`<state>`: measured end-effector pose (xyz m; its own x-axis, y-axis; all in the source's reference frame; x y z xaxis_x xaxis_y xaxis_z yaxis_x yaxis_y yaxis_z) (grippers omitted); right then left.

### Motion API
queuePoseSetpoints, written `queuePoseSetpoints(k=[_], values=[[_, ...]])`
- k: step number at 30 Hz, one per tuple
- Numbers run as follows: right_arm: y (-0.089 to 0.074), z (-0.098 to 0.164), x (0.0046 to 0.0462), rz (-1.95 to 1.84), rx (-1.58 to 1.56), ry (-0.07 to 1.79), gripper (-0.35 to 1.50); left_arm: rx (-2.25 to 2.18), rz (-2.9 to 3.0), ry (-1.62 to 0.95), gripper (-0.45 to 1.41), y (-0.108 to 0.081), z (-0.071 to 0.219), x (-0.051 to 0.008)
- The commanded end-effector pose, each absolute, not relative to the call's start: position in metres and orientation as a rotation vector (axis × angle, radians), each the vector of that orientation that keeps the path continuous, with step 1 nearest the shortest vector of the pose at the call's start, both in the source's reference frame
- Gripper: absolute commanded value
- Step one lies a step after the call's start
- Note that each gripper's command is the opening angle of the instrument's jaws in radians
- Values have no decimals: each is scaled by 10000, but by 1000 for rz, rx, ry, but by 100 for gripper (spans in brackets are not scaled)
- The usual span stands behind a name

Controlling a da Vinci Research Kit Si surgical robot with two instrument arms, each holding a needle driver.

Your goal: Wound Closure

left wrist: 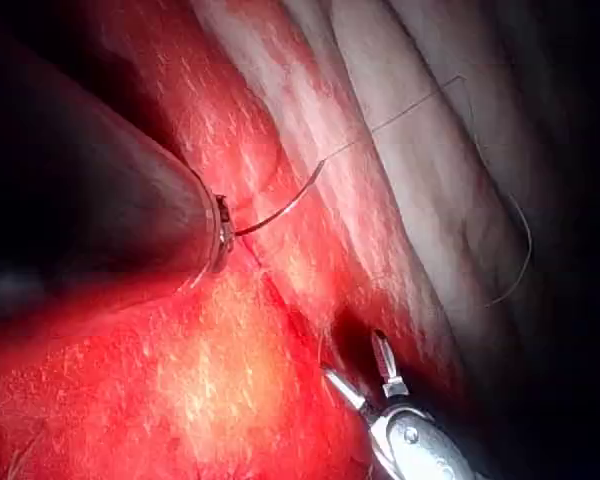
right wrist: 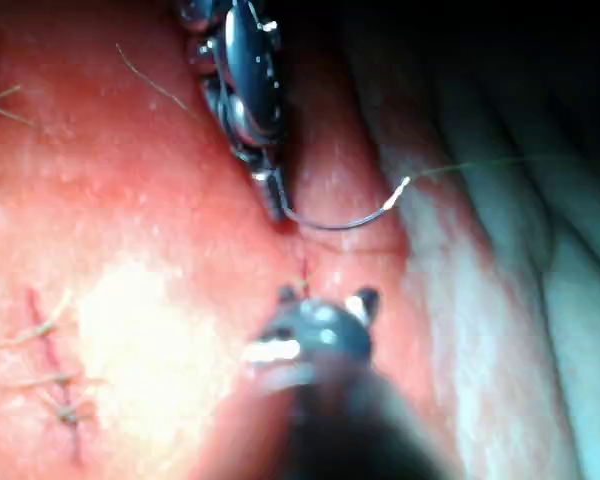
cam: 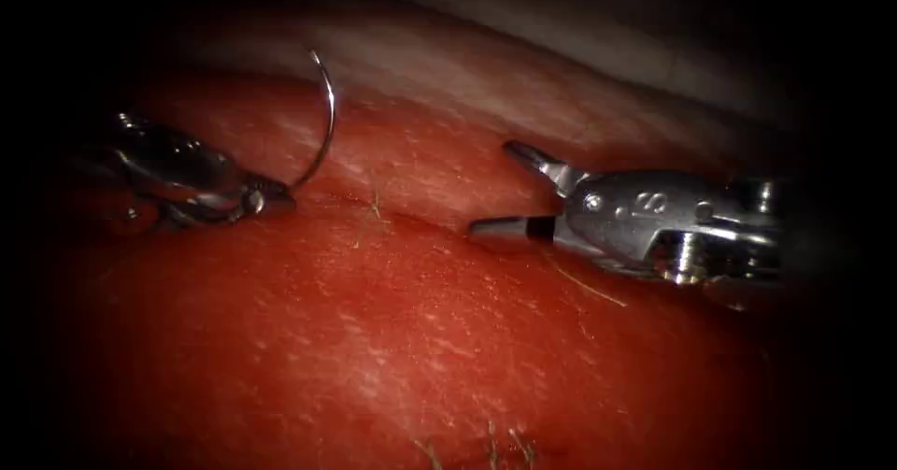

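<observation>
The left claw (cam: 266,197) is clamped on one end of the curved needle (cam: 324,124). The needle is out of the tissue (cam: 392,339). It bends up and away from that claw, toward the far side, and its free end points up in the air. The right claw (cam: 509,194) is open and holds nothing. It sits to the right of the needle, with a gap of bare tissue between them, and its two tips point left toward the needle. So the left claw is much nearer the needle. The cut (cam: 392,210) runs left to right between the two claws. The left wrist view shows the thread (left wrist: 480,150) trailing from the needle across the pale far tissue. The right wrist view shows some stitches (right wrist: 55,375) already in the tissue.
</observation>
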<state>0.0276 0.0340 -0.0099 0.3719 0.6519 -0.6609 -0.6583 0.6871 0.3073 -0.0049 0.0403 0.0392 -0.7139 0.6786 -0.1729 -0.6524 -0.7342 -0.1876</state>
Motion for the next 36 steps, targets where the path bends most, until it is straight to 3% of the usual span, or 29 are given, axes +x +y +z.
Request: queuePoseSetpoints(k=[1, 4, 6, 12, 36], values=[[344, -103, 285, 873, 4, 855, 131, -308, 2411, -130, -35, 398, 394, -58], [344, -109, 286, 943, 23, 869, 126, -324, 2455, -91, -35, 395, 382, -70], [344, -113, 286, 1087, 44, 865, 111, -319, 2470, -65, -35, 391, 370, -82], [346, -119, 288, 1394, 90, 836, 111, -319, 2519, 52, -35, 380, 346, -111], [348, -111, 297, 1479, -57, 653, 94, -278, 2707, 244, -35, 360, 319, -150]])
